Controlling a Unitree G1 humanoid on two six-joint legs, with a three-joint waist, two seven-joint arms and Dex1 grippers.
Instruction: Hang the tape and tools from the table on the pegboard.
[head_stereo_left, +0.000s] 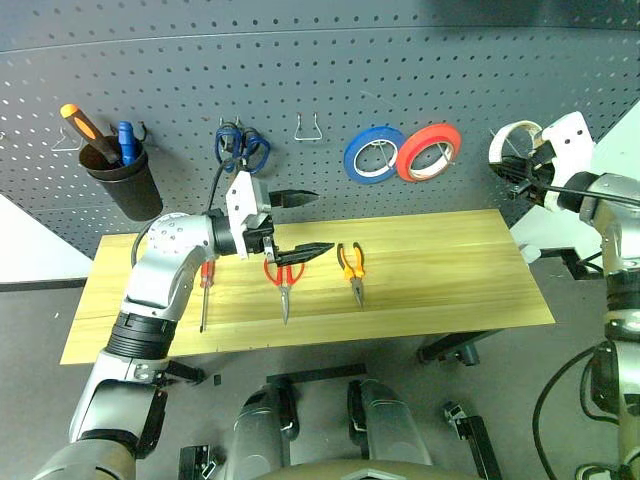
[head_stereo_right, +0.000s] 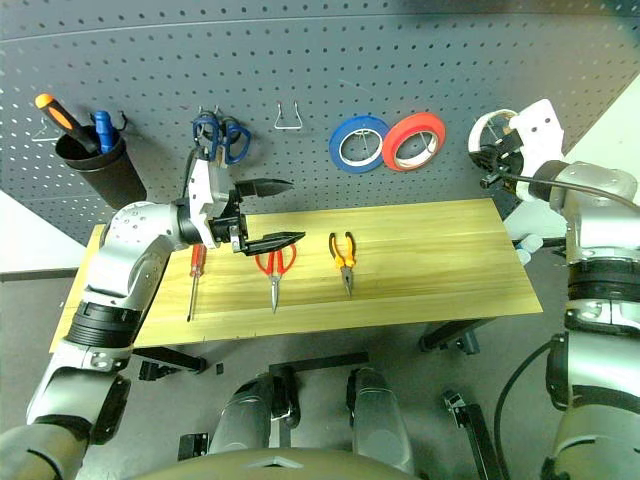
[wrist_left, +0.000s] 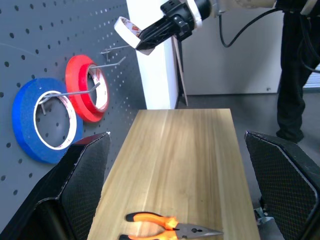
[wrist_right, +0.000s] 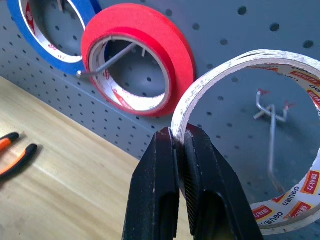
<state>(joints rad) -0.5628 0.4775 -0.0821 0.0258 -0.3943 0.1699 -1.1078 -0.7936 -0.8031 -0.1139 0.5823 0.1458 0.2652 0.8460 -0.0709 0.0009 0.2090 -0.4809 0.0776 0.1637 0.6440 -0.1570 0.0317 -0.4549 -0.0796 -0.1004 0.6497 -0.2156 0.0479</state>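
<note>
My right gripper (wrist_right: 180, 134) is shut on the rim of the cream-white tape (wrist_right: 250, 60), holding the ring upright close to the pegboard (head_stereo_left: 320, 70), right of the red roll. A thin metal hook (wrist_right: 272, 150) shows through the ring, behind it. My left gripper (head_stereo_left: 320, 222) is open, level, pointing right, well above the table (head_stereo_left: 450, 260) with nothing between its fingers. Below it lie the red-handled scissors (head_stereo_left: 284, 280). The pliers (head_stereo_left: 352, 268) lie to their right and the red-handled screwdriver (head_stereo_left: 205, 290) to their left.
On the pegboard hang a blue tape roll (head_stereo_left: 373, 155), a red tape roll (head_stereo_left: 428, 152), blue-handled scissors (head_stereo_left: 242, 146), a bare wire hook (head_stereo_left: 307, 128), and a black cup (head_stereo_left: 125, 185) holding an orange-handled screwdriver.
</note>
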